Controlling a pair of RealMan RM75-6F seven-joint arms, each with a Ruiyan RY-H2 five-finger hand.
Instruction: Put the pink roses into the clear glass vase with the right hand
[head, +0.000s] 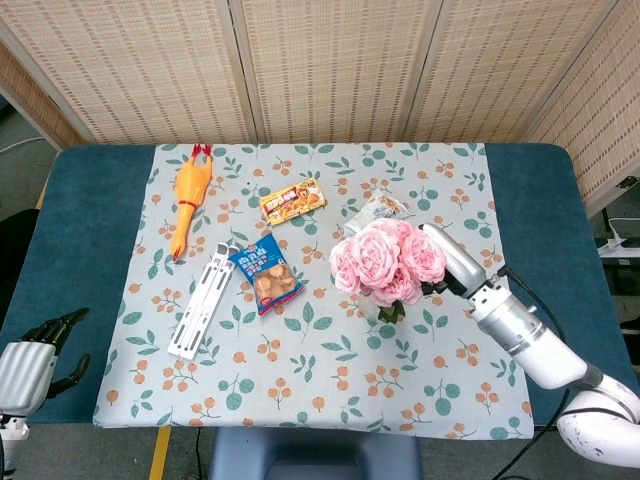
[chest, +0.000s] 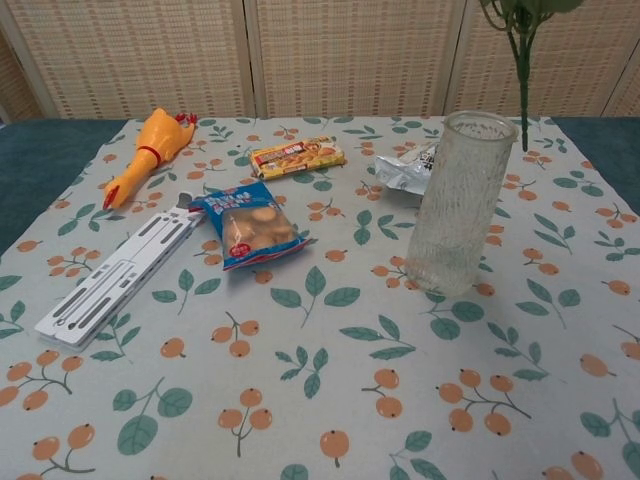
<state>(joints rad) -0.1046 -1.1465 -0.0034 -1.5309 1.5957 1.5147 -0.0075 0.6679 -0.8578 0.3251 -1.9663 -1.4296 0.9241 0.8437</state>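
The pink roses (head: 385, 260) hang in a bunch above the middle right of the cloth, held by my right hand (head: 447, 262), whose fingertips are hidden behind the blooms. From the chest, only their green stem (chest: 521, 70) shows, dangling just right of the rim of the clear glass vase (chest: 459, 201) with its tip slightly below rim height. The vase stands upright on the cloth. In the head view the blooms cover the vase. My left hand (head: 43, 347) hangs off the table's near left corner with nothing in it.
On the floral cloth (head: 300, 350) lie a rubber chicken (head: 189, 192), a white folding rack (head: 202, 297), a blue snack bag (head: 268, 274), an orange snack pack (head: 293, 201) and a silver packet (chest: 403, 169) just behind the vase.
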